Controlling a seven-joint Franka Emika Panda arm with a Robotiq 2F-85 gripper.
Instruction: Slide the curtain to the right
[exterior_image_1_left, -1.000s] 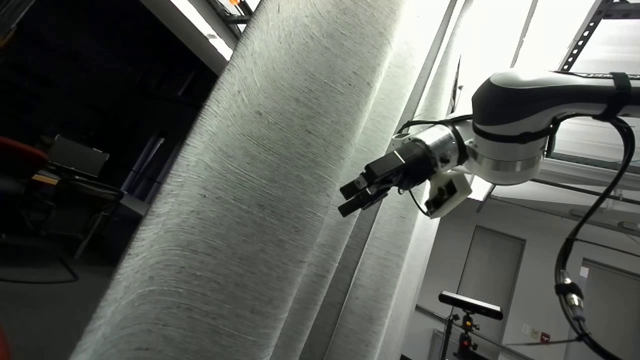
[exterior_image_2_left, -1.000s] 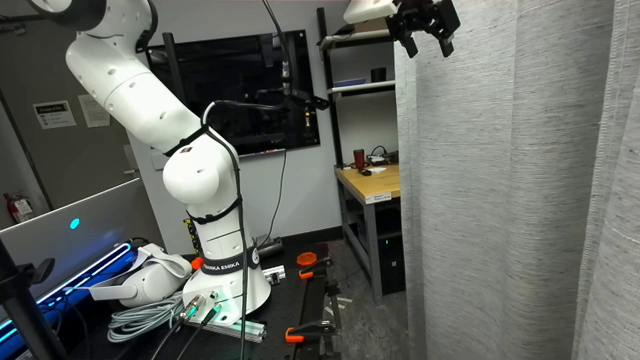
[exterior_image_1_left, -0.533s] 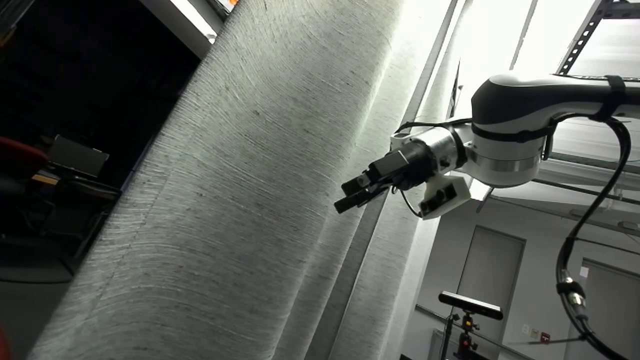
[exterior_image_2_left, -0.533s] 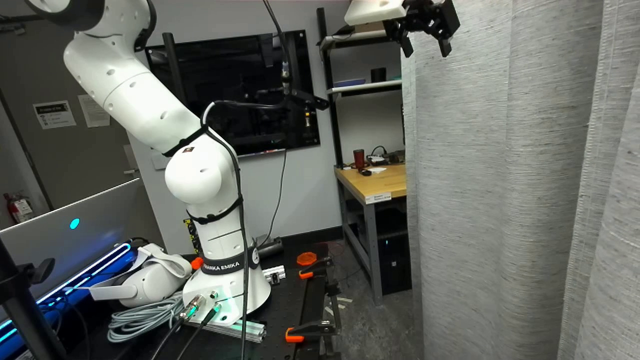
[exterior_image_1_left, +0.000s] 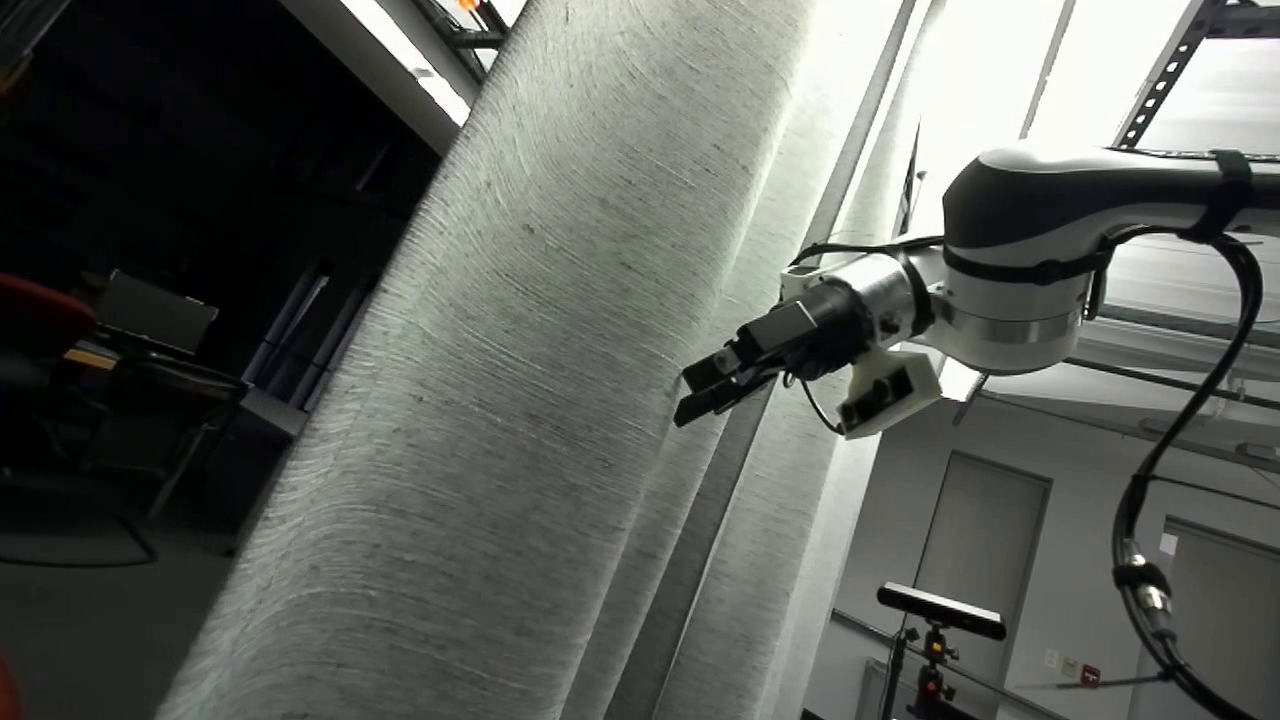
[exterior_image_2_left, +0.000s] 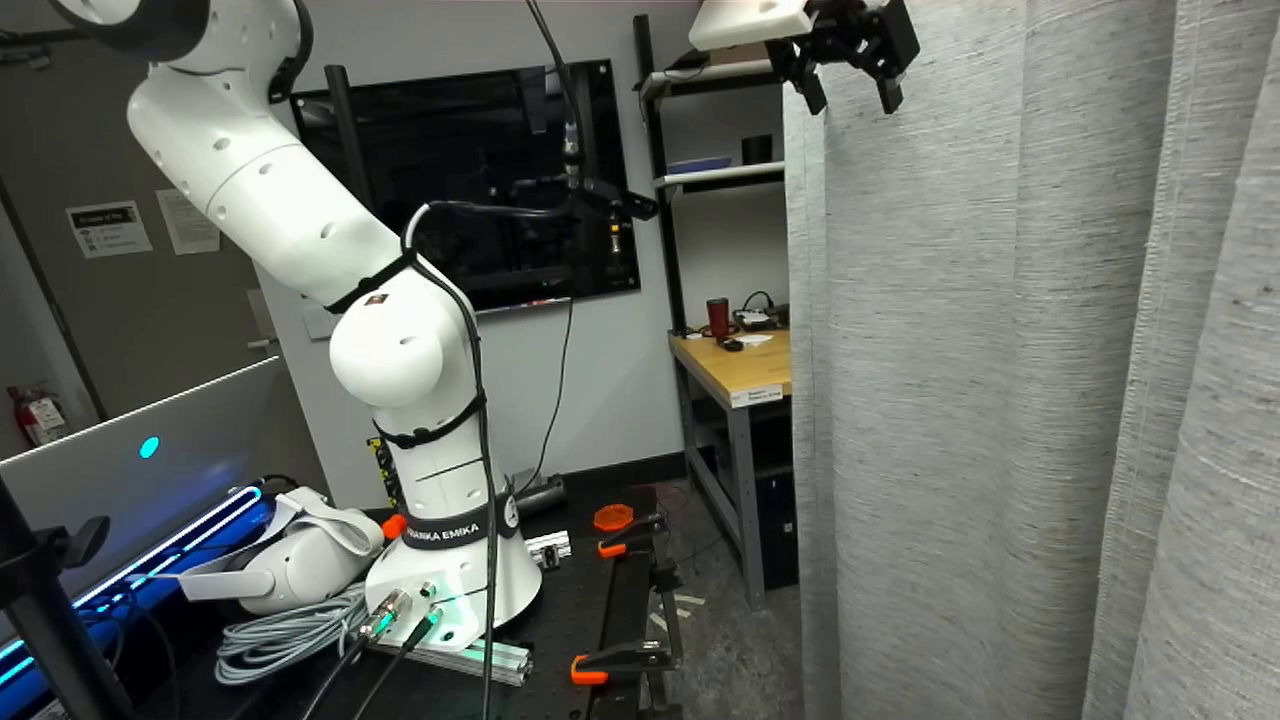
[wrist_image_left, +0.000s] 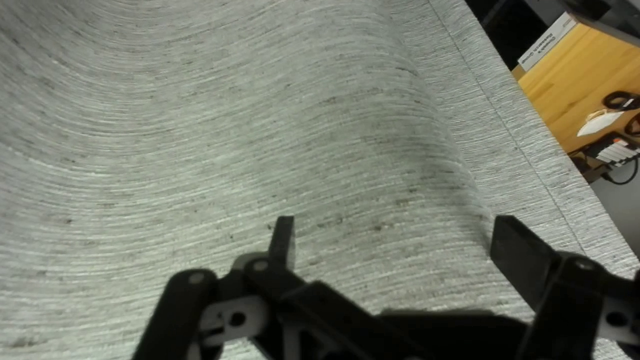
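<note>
The curtain (exterior_image_1_left: 520, 400) is a very tall light grey-white drape with long vertical folds. It hangs beside the gripper in both exterior views (exterior_image_2_left: 930, 400) and fills most of the wrist view (wrist_image_left: 225, 130). Its free hemmed edge runs down the right side of the wrist view. My gripper (wrist_image_left: 394, 220) is open, with its two black fingers apart and the curtain's face in front of them. In an exterior view the gripper (exterior_image_1_left: 688, 398) points at a fold in the curtain. In both exterior views the gripper (exterior_image_2_left: 853, 98) is at the curtain; I cannot tell whether the fingertips touch it.
A wooden-topped table (exterior_image_2_left: 735, 362) with small items stands behind the curtain's edge, beside a shelf rack (exterior_image_2_left: 725, 172). A black camera on a stand (exterior_image_1_left: 940, 610) is below the arm. A laptop (exterior_image_2_left: 170, 460) and headset (exterior_image_2_left: 310, 560) are near the robot base.
The curtain's free edge has swayed one way and back, now covering slightly more of the wooden table. The curtain's seam shifted left in that view. The gripper moved slightly, then stayed still.
</note>
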